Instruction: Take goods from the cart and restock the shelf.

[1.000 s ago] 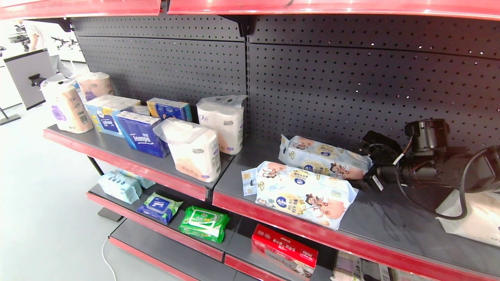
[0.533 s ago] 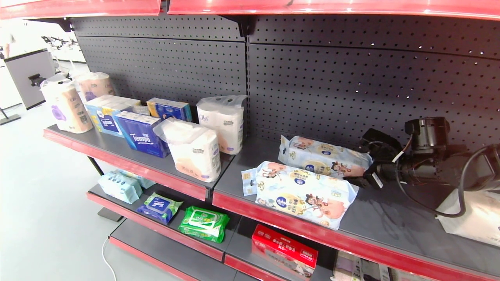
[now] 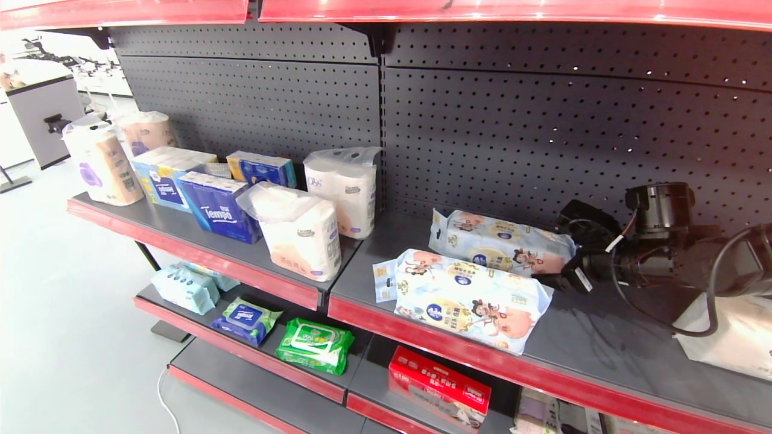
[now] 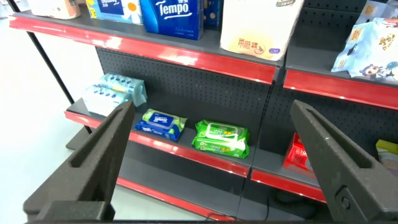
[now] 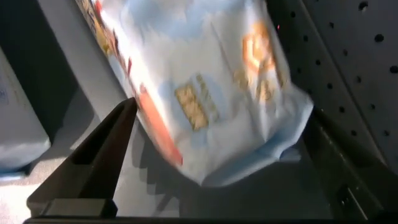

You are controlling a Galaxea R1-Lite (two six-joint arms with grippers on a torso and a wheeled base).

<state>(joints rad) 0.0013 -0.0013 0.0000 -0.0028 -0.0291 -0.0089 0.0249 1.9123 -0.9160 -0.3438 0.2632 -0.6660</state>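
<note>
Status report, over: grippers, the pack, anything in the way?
Left gripper open, empty. Right gripper open, straddling rear tissue pack end; pack lying on shelf. Second pack just in front.

Shop: red-edged pegboard shelf (image 3: 579,343) stocked with tissue packs (image 3: 217,208).

wipes pack (image 5: 205,93) blurred, cropped (top edge)

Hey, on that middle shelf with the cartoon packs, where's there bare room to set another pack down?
The widest bare patch is in the right bay, between the front cartoon pack and the white pack, forward of the right pincer. The left bay is crowded: tissue boxes and paper rolls fill it, leaving a thin strip along the red edge.
</note>
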